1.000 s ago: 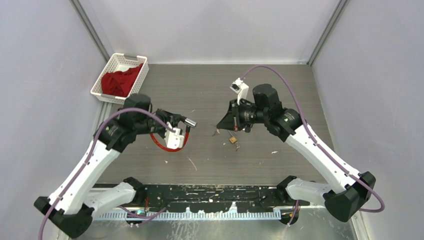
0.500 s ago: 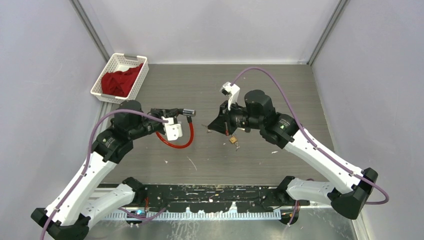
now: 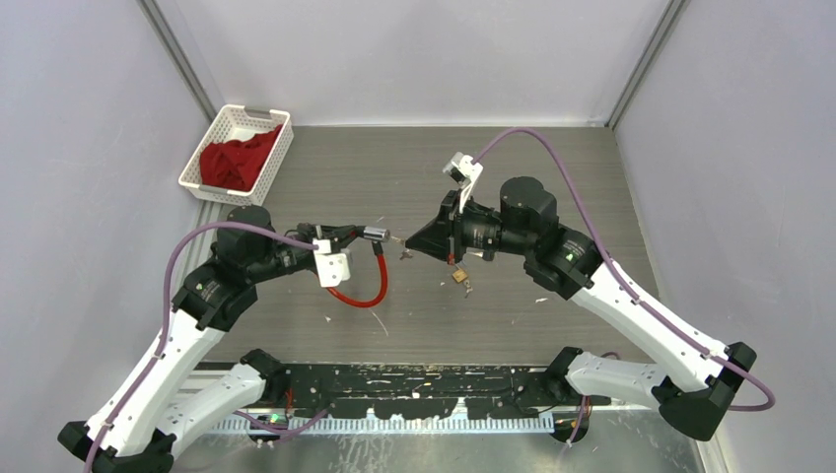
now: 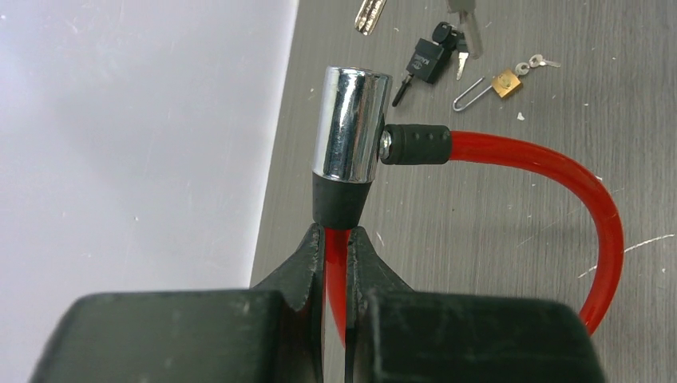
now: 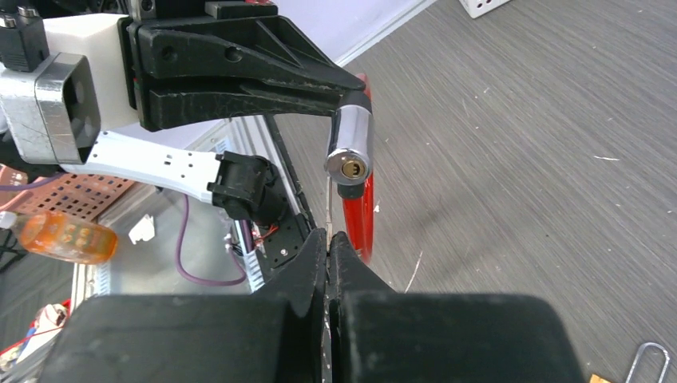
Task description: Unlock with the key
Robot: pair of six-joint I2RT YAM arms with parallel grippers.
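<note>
At far left, a white basket holding a red cloth sits at the back corner of the table, well apart from the work. The left gripper is raised off the table, its 2 fingers clamped on the red cable of the lock, gripping just below the black collar under the chrome cylinder. The cylinder stands clear of the fingertips. The cable leaves a black sleeve on the cylinder's side and curves round in 1 loop back to the jaws. In the top view the loop hangs below the gripper, over the table; contact with the surface cannot be judged. The keyhole in the cylinder's end faces the right gripper. That gripper's jaws are pressed together on the key, which shows edge-on as a thin blade projecting from the fingertips. The blade tip is just beside the cylinder, slightly off the keyhole, and is not inserted. Below the right gripper, a small brass padlock lies on the table with its shackle swung out. Tiny keys lie beside it and a black-headed key is near.
</note>
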